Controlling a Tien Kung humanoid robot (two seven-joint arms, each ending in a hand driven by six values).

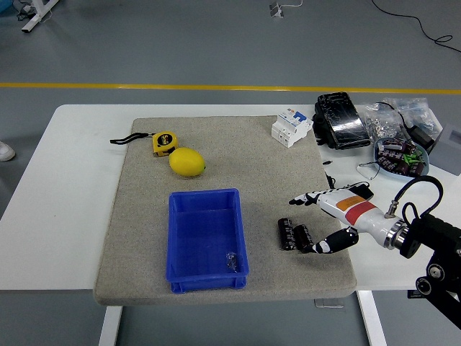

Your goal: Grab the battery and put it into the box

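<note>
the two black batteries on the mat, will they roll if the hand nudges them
Probably: the two black cylindrical batteries lie on their sides. The grey felt mat looks rough, so likely not far. The open right hand could knock one into the other.

The scene is seen through a single head view, set high on the near side and aimed forward and down. Most of the white table is taken in from a moderate distance, its near edge low in the picture. Grey floor with a yellow line is shown beyond the far edge.
</note>
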